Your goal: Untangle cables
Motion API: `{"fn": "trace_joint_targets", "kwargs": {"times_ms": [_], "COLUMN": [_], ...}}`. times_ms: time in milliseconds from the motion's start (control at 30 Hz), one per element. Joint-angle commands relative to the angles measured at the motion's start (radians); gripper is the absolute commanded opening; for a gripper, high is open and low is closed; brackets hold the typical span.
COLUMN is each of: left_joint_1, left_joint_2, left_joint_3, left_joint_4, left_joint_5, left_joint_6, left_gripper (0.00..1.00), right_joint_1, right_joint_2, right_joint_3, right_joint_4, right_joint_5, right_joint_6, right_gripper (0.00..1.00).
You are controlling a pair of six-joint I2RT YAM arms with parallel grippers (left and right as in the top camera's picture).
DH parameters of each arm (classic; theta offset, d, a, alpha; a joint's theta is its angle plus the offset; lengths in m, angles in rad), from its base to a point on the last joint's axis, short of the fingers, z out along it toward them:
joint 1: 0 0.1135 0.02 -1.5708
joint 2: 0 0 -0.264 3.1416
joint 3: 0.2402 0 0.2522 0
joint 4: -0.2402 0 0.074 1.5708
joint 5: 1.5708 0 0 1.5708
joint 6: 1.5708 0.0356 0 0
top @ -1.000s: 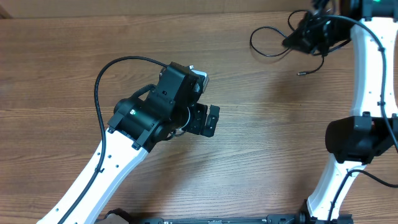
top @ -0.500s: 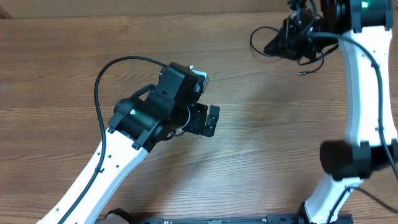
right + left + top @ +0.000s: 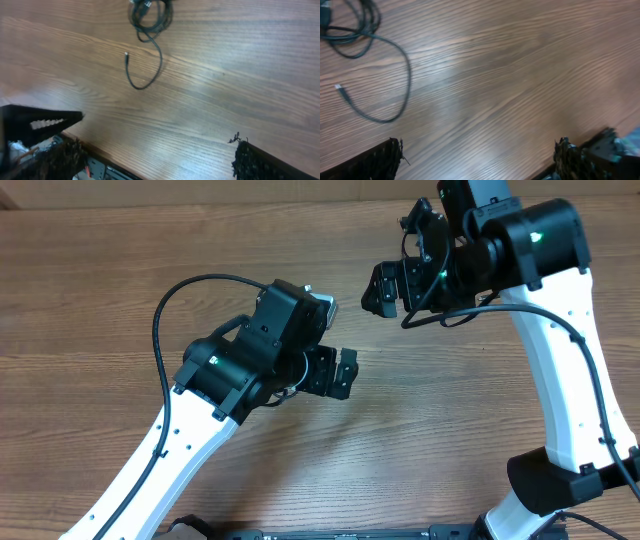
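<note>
Cables [image 3: 150,17] lie on the table [image 3: 240,75] while left claw [image 3: 479,147] and right claw [image 3: 155,147] gape wide, empty.

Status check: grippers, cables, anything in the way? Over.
Left gripper fingers open, empty. Right gripper fingers open, empty. Cables lying bundled, one strand trailing loose. No obstruction seen.

The cables [image 3: 409,75] ran off the top-left corner of the left wrist view, and the top edge of the right wrist view cut their bundle. From overhead, the left arm hid them near the table's middle. The plug end [image 3: 126,54] was too small to identify.
</note>
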Motion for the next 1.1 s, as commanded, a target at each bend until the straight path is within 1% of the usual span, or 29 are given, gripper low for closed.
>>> {"fn": "trace_joint_targets", "kwargs": {"times_ms": [0,33,100,133,167,267,367,467,533,667,800,933,1067], "left_joint_1": [0.006,0.012,0.042,0.068,0.099,0.203,0.311,0.382,0.418,0.485,0.517,0.516,0.515], "left_joint_2": [0.005,0.005,0.005,0.005,0.005,0.005,0.007,0.02,0.032,0.068,0.116,0.167,0.211], "left_joint_3": [0.003,0.003,0.003,0.003,0.003,0.003,0.003,0.002,0.003,0.002,0.002,0.002,0.002], "left_joint_4": [0.024,0.014,-0.031,-0.055,-0.076,-0.108,-0.116,-0.129,-0.147,-0.172,-0.206,-0.229,-0.233], "left_joint_5": [-0.02,-0.07,-0.184,-0.216,-0.228,-0.223,-0.222,-0.229,-0.249,-0.259,-0.25,-0.247,-0.245], "left_joint_6": [-0.064,-0.094,-0.206,-0.251,-0.271,-0.273,-0.273,-0.273,-0.273,-0.273,-0.273,-0.273,-0.273], "left_gripper": [1.0,1.0,1.0,1.0,1.0,1.0,1.0,1.0,1.0,1.0,1.0,1.0,1.0], "right_joint_1": [-0.008,-0.008,-0.008,-0.008,-0.008,-0.005,-0.002,0.0,0.005,0.031,0.043,0.05,0.079], "right_joint_2": [-0.002,-0.002,-0.002,-0.002,-0.002,-0.001,-0.001,-0.001,-0.001,-0.001,0.001,0.009,0.044], "right_joint_3": [-0.05,-0.064,-0.093,-0.108,-0.122,-0.159,-0.205,-0.253,-0.291,-0.366,-0.38,-0.382,-0.401], "right_joint_4": [0.016,0.019,0.022,0.024,0.028,0.074,0.141,0.225,0.286,0.405,0.471,0.549,0.589], "right_joint_5": [0.036,0.036,0.035,0.034,0.032,0.031,0.032,0.031,0.012,-0.039,-0.025,-0.023,0.021], "right_joint_6": [0.027,0.036,0.048,0.048,0.049,0.092,0.2,0.256,0.282,0.281,0.281,0.28,0.277], "right_gripper": [1.0,1.0,1.0,1.0,1.0,1.0,1.0,1.0,1.0,1.0,1.0,1.0,1.0]}}
